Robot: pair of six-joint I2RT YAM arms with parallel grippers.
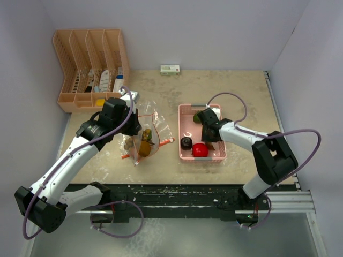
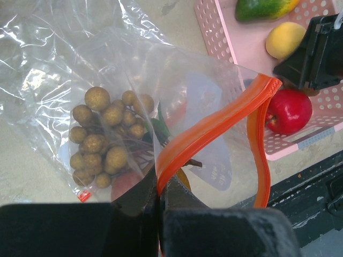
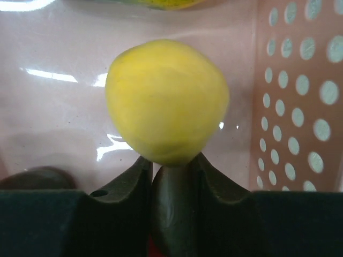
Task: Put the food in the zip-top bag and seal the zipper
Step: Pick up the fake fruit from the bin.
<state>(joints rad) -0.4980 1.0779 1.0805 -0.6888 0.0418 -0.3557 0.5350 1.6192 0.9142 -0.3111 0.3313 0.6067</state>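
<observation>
Loading the zip-top bag (image 1: pixel 143 140) is the step in hand: it lies on the counter (image 1: pixel 214 85) just left of the pink basket (image 1: pixel 180 131), left jaws clamped on its orange zipper strip (image 2: pixel 214 126), mouth gaping toward the basket, cluster of small tan balls (image 2: pixel 104 136) already inside. Right jaws sit inside the basket, tips around a dark brown item; cannot tell whether they grip it or only touch. Red apple (image 1: pixel 200 150), dark ball (image 1: pixel 186 143) and mango (image 1: pixel 199 116) lie in the basket; next move likely needs a sure hold on the brown item, then a lift over the basket wall to the bag mouth.
</observation>
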